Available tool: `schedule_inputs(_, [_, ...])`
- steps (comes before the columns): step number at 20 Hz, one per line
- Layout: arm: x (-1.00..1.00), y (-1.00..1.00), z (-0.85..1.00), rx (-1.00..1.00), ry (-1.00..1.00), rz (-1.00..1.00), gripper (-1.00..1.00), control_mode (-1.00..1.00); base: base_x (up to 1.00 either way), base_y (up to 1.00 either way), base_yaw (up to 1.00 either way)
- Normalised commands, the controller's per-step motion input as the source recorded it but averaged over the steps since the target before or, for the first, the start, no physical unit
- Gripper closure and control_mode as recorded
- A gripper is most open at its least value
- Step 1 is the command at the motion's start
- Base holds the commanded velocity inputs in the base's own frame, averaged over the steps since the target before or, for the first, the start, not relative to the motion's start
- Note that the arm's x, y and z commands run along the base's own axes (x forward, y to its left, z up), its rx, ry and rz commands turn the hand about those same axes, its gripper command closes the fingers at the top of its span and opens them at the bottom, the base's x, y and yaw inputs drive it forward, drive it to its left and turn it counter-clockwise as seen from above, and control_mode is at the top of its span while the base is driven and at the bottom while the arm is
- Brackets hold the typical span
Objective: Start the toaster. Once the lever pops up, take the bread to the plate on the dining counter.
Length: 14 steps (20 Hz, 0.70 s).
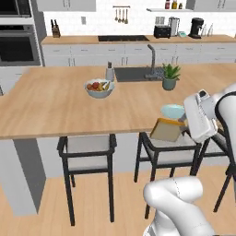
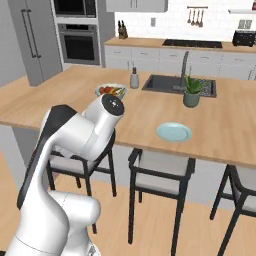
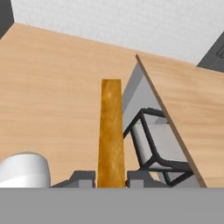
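Right now your gripper (image 3: 111,177) is clamped tight on the bread (image 3: 110,131), the two fingers pinching the slice by one edge so that it juts straight out along the hand, seen edge-on in the hand view. In the left base view the bread (image 1: 167,129) hangs out in front of the counter (image 1: 55,106), still well short of the plate (image 1: 172,110) and over the open floor. So the slice isn't on the plate yet, and the risks sit in the stretch still to go. First, you're high: the slice is well above the counter's height, and if you let go over the plate without lowering, it may drop hard and bounce off. Second, the grip is on a thin edge of a soft thing, so a quick swing or a jolt could let it slip and drop onto the stool or floor. Third, the plate is much wider than the slice, but let go while off-centre or tilted and the bread may still land half on the rim or slide onto the wood. From the right base view the plate (image 2: 173,132) sits clear near the counter's front, with the plant (image 2: 192,92) and the fruit bowl (image 2: 111,90) well apart, so nothing crowds your approach.
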Motion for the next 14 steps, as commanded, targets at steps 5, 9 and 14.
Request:
schedule_inputs(5, [0.0, 0.0, 0.0, 0.0, 0.0, 0.0, 1.0, 1.0, 0.0, -1.0, 0.0])
schedule_inputs(9, [0.0, 0.0, 0.0, 0.0, 0.0, 0.0, 1.0, 1.0, 0.14, -0.79, 0.0])
schedule_inputs(14, [0.0, 0.0, 0.0, 0.0, 0.0, 0.0, 1.0, 1.0, 0.37, -0.09, 0.0])
